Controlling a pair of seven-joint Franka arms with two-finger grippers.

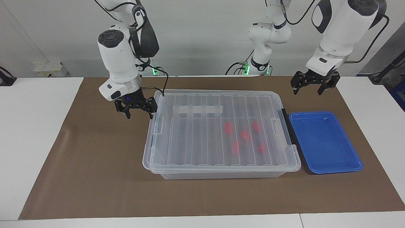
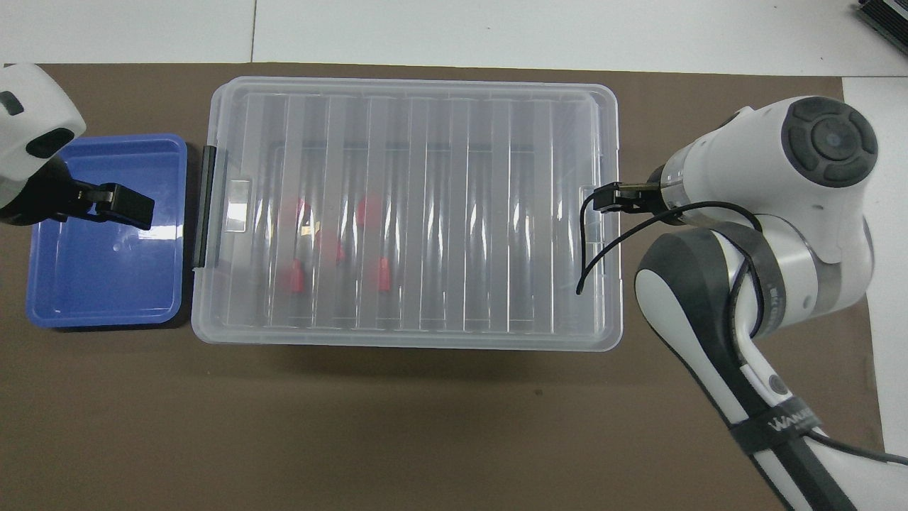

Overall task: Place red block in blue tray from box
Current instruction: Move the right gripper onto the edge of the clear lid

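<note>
Lidded clear box (image 1: 190, 139) (red blocks (image 1: 235, 148) inside), beside blue tray (image 1: 326, 142)

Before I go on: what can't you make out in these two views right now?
- Red blocks: blurred by the box's ribbed lid in both views; exact count and shapes unclear.
- Right gripper: overhead, it overlaps the lid's edge; whether it touches the lid is unclear.
- Left gripper, waiting: overhead, cut off at the frame edge over the blue tray.

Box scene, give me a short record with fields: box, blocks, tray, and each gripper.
box: clear box, lid on, mid-mat
red blocks: five red blocks inside, toward the tray end
blue tray: blue tray beside the box's black clip, nothing in it
right gripper: right gripper open, at the box's end away from the tray
left gripper: left gripper open, waiting above the mat near the tray
</note>
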